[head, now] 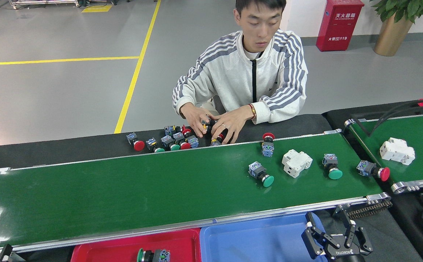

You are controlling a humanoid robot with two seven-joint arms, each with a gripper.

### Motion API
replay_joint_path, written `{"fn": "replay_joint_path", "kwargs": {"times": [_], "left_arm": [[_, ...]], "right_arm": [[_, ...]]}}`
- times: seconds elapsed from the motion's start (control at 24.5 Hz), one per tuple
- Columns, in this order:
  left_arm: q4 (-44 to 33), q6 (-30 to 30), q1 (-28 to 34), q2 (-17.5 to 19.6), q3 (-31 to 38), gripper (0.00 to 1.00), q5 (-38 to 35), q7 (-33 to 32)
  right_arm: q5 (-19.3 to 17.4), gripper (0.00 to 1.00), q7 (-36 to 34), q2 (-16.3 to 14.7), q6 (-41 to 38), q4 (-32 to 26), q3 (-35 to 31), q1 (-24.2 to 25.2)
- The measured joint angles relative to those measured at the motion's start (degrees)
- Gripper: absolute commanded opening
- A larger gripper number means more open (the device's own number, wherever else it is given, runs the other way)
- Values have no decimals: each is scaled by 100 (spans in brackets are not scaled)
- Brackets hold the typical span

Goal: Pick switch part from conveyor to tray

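Note:
The conveyor [124, 196] is the long green belt across the middle. Toward its right end lie a green-capped switch part [261, 174], a red-capped one [268, 143] near the far rail, a white block [296, 163], another green-capped part [332, 166] and a red-capped part [373, 170] at the very end. Below the near rail sit a red tray [117, 251], holding one green-capped switch part [154, 255], and a blue tray [255, 240]. My right gripper [334, 229] hangs open and empty by the blue tray's right edge. The left gripper's tip shows at the bottom left corner.
A person sits behind the belt with both hands [215, 125] in a pile of switch parts [167, 140] on the black table. A second green belt [415, 134] at the right carries a white block [397, 150]. A chain drive [366, 210] sits at the conveyor's right end.

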Motion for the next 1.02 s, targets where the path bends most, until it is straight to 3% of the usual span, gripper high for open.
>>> {"fn": "replay_joint_path", "kwargs": {"times": [0.24, 0.49, 0.86, 0.98, 1.02], "left_arm": [[0, 0, -1, 0, -3, 100, 0, 0], [1, 0, -1, 5, -8, 100, 0, -1], [3, -2, -33, 25, -12, 100, 0, -1], [7, -3, -40, 25, -15, 100, 0, -1], [7, -3, -43, 25, -16, 100, 0, -2]], "right_arm": [[287, 98, 661, -239, 18, 220, 1265, -830], [320, 98, 1150, -225, 30, 844, 1777, -1453], [376, 98, 1393, 61, 377, 1926, 2291, -2174], [373, 97, 1394, 314, 675, 2483, 2523, -2572], [373, 93, 1401, 392, 756, 2657, 2606, -2699]]}}
